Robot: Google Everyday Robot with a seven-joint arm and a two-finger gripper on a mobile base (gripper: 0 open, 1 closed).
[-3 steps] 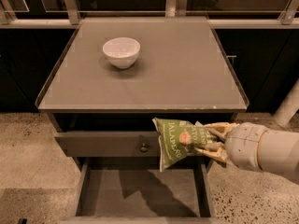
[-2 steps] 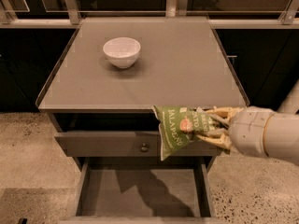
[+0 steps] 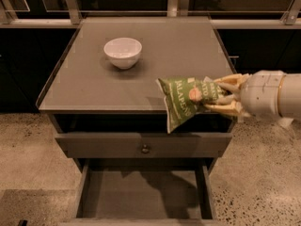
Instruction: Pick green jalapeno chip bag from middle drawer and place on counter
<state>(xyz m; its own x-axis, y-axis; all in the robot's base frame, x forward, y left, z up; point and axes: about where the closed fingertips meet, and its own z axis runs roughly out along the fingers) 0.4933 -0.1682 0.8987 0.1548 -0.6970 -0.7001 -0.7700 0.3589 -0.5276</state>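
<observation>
My gripper [image 3: 225, 97] comes in from the right on a white arm and is shut on the green jalapeno chip bag [image 3: 184, 100]. The bag hangs in the air over the front right edge of the counter [image 3: 94, 84], its lower corner dipping below the rim. The middle drawer [image 3: 141, 194] stands pulled open below, its grey floor bare.
A white bowl [image 3: 122, 52] sits on the counter at the back left. A shut grey drawer front with a small round knob [image 3: 145, 149] lies between the counter and the open drawer. Speckled floor lies on both sides of the cabinet.
My gripper has lifted the bag upward, from in front of the drawer front to the height of the counter's front edge.
</observation>
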